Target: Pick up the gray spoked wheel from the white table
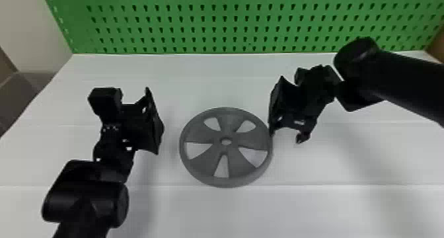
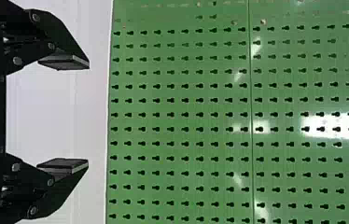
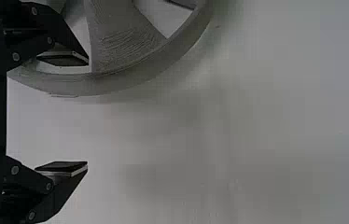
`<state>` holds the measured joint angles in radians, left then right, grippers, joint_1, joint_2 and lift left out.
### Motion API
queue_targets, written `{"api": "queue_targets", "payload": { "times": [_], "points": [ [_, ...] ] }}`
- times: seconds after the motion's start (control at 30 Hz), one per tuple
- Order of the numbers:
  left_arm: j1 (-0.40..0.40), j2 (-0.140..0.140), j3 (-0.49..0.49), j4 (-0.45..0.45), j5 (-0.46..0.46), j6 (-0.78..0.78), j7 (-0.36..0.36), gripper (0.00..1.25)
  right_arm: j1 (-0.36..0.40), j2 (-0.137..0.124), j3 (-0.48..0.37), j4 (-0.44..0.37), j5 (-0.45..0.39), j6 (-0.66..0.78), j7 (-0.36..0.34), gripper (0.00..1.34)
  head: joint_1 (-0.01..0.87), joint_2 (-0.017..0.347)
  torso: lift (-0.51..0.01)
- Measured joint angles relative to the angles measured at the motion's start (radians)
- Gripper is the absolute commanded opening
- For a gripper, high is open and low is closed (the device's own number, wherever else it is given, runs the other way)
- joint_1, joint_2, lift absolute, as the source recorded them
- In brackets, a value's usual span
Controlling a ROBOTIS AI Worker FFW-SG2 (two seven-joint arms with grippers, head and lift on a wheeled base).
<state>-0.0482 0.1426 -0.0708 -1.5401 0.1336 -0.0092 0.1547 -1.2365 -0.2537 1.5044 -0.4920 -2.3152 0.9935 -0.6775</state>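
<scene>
The gray spoked wheel [image 1: 204,164] lies flat on the white table [image 1: 297,207], around the middle of the head view. To its left is my left gripper [image 1: 153,121], apart from the rim. My right gripper [image 1: 286,136] is at the wheel's right edge. In the left wrist view, the left gripper [image 2: 87,114] is open with nothing between its fingers. The right wrist view has the right gripper [image 3: 86,114] open, one finger overlapping the wheel [image 3: 121,46] and its rim passing between the fingers, close to that one; I cannot tell whether they touch.
A green pegboard [image 1: 224,22] stands along the table's back edge. It also rises beyond the left gripper in the left wrist view. The right forearm [image 1: 406,78] crosses above the table's right side, while the left arm [image 1: 86,197] comes in at the front left.
</scene>
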Motion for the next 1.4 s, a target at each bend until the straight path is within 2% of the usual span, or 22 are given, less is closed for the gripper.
{"api": "queue_targets", "payload": {
  "times": [0.2,0.3,0.47,0.6,0.73,0.83,1.0,1.13,1.27,1.4],
  "points": [
    [0.002,0.003,0.001,0.000,-0.002,-0.001,0.000,0.75,-0.008,0.004,0.013,-0.009,-0.057,-0.043,-0.101,0.87,0.779,0.067,-0.081],
    [0.002,0.003,0.000,0.000,-0.002,-0.001,0.000,0.75,-0.010,0.005,0.023,-0.013,-0.122,-0.068,-0.156,0.87,0.779,0.067,-0.081],
    [0.001,0.003,-0.003,0.000,-0.003,-0.002,0.000,0.75,-0.016,0.007,0.066,-0.015,-0.238,-0.108,-0.188,0.87,0.779,0.067,-0.081],
    [0.001,0.004,-0.002,0.000,-0.003,-0.002,0.000,0.75,-0.016,0.007,0.079,-0.016,-0.293,-0.124,-0.221,0.87,0.779,0.067,-0.081],
    [0.003,0.005,0.001,0.000,-0.002,-0.005,0.001,0.75,-0.012,0.001,0.066,-0.055,-0.336,-0.172,-0.315,0.87,0.779,0.067,-0.081],
    [0.006,0.007,0.004,-0.001,0.000,-0.010,0.001,0.75,0.015,-0.016,0.006,-0.125,-0.327,-0.233,-0.394,0.87,0.779,0.067,-0.081],
    [0.008,0.009,0.005,-0.002,0.002,-0.012,0.002,0.75,0.089,-0.061,-0.161,-0.271,-0.227,-0.335,-0.488,0.87,0.779,0.067,-0.081],
    [0.011,0.010,0.009,-0.006,0.003,-0.013,0.002,0.75,0.115,-0.079,-0.210,-0.334,-0.191,-0.372,-0.525,0.87,0.779,0.067,-0.081],
    [0.011,0.012,0.009,-0.007,0.003,-0.014,0.002,0.75,0.165,-0.105,-0.284,-0.419,-0.137,-0.417,-0.593,0.87,0.779,0.067,-0.081],
    [0.012,0.012,0.010,-0.008,0.003,-0.014,0.002,0.75,0.191,-0.125,-0.306,-0.460,-0.130,-0.432,-0.612,0.87,0.779,0.067,-0.081]
  ]
}}
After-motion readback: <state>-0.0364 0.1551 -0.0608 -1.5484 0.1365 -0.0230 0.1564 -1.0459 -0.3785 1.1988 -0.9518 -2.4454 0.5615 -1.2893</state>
